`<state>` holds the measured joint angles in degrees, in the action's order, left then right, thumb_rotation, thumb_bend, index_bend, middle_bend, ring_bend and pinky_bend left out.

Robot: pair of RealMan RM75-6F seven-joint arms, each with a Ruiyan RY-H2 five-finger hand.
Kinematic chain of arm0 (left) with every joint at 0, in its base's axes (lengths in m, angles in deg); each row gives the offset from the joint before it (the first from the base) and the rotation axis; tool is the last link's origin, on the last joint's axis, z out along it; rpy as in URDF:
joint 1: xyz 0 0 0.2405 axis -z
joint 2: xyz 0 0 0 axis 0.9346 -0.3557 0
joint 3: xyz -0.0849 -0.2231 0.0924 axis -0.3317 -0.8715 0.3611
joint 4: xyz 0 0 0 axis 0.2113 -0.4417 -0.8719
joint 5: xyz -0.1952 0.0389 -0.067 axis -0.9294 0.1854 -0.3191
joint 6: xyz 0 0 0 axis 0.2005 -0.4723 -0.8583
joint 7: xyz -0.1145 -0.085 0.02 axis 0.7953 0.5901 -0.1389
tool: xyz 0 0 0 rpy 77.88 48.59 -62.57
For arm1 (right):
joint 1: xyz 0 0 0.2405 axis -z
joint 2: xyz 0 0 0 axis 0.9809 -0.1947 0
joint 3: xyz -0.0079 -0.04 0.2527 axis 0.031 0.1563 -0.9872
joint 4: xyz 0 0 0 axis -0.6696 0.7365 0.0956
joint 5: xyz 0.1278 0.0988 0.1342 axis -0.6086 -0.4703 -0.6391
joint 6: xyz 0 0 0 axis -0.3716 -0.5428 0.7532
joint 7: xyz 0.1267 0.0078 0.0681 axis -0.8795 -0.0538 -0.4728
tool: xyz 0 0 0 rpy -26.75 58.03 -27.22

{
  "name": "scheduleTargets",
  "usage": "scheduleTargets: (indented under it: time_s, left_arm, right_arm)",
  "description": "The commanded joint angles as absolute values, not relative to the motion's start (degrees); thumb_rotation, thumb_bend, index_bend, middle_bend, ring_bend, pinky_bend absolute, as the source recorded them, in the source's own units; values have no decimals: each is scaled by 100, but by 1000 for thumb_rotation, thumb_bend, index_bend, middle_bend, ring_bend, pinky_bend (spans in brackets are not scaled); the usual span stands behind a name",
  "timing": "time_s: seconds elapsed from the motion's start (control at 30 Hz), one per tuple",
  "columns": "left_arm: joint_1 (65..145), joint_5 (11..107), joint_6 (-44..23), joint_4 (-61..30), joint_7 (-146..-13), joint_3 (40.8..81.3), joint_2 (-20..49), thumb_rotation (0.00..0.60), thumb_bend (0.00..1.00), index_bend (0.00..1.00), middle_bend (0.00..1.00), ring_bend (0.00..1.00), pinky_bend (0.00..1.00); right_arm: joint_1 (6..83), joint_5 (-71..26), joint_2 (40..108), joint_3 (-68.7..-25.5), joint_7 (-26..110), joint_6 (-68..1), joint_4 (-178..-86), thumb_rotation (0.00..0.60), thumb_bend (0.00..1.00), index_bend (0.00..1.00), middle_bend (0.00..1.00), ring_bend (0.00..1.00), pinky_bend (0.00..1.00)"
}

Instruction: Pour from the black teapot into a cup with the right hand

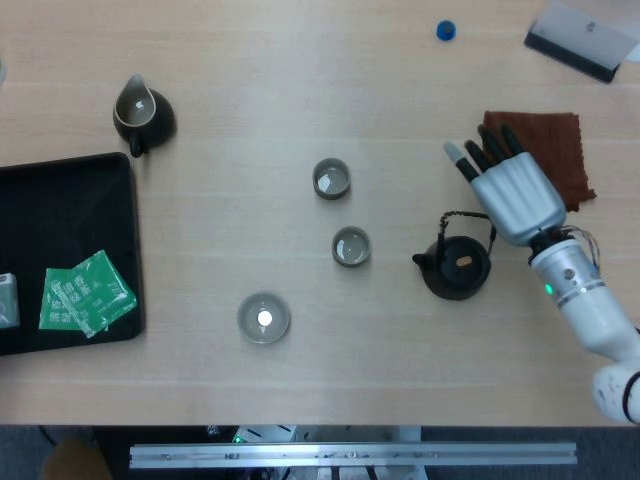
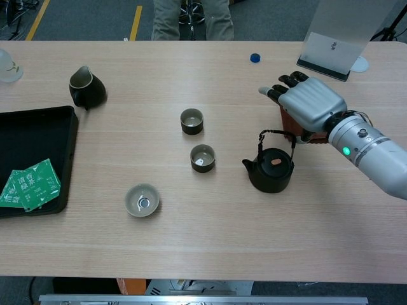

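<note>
The black teapot [image 1: 457,268] [image 2: 271,171] stands right of the middle of the table, its spout pointing left toward the cups. My right hand [image 1: 510,190] [image 2: 305,105] hovers just behind and right of it. The fingers stretch out forward, while the wire handle stands beside the hand, with only the thumb tip against its side. Two small dark cups [image 1: 331,179] [image 1: 351,246] sit left of the pot, the nearer cup [image 2: 203,157] a short way from the spout. My left hand shows in neither view.
A shallow glazed bowl [image 1: 264,318] sits front left of the cups. A dark pitcher [image 1: 140,113] stands far left, above a black tray [image 1: 70,180] with green packets [image 1: 85,292]. A brown cloth [image 1: 545,150] lies under the right hand. A blue cap [image 1: 446,30] and white stand [image 1: 583,38] are at the back.
</note>
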<state>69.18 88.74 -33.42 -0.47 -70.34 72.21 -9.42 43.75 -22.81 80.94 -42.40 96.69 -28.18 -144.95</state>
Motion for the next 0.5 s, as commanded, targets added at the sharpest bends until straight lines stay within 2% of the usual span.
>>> scheduleTargets:
  time_s: [0.03, 0.17, 0.33, 0.5]
  left_arm:
    - [6908, 8849, -3337, -63, -7018, 7218, -942, 600, 380, 132, 180, 7, 45]
    - [6904, 8824, -3331, -73, -7007, 7207, -949, 600, 379, 131, 180, 7, 45]
    - [6920, 8847, -3307, -50, -7021, 7210, -937, 600, 380, 131, 180, 7, 45]
    - [6949, 8895, -3292, -1, -7078, 7209, -922, 600, 379, 132, 180, 7, 45]
  right_arm:
    - [4264, -2382, 8221, -4312, 9711, -2805, -14375, 600, 0, 53, 164, 48, 82]
    - [4195, -2487, 8191, -4356, 9681, -2816, -14405, 600, 0, 53, 164, 47, 82]
    - [4211, -2646, 7715, -4402, 9271, -2686, -14984, 600, 0, 60, 211, 69, 82]
    - [4259, -2713, 7110, -4464, 8300, -2283, -15586, 600, 0, 167, 307, 144, 82]
